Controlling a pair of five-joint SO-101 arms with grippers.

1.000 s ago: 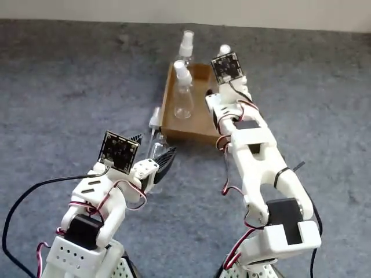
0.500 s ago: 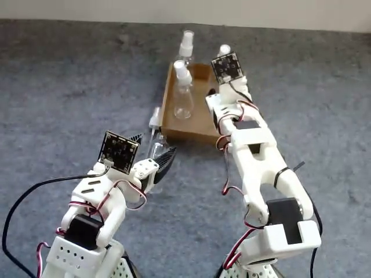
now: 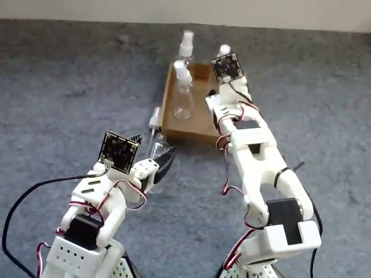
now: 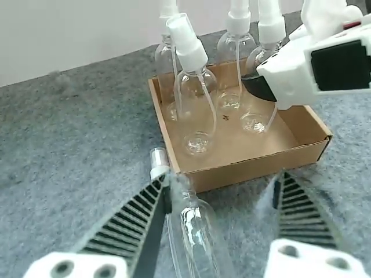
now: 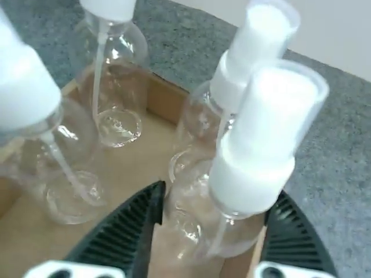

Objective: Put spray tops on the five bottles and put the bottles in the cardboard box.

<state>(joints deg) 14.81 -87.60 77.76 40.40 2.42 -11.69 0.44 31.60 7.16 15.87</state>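
Grey carpet (image 3: 69,87), and the left arm is frozen: only the right gripper has opened wider since the earlier frames.
The left gripper (image 4: 225,184) gapes wide and holds nothing. The lying bottle (image 4: 194,231) rests on the carpet between its jaws, tight against one, cap towards the cardboard box (image 4: 255,168). The right gripper (image 5: 211,231) sits open around the upright bottle (image 5: 255,156), spray top on, inside the box.

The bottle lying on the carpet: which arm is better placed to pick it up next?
Left: the left end effector, open, straddles the lying bottle; the right end effector is at the cardboard box.
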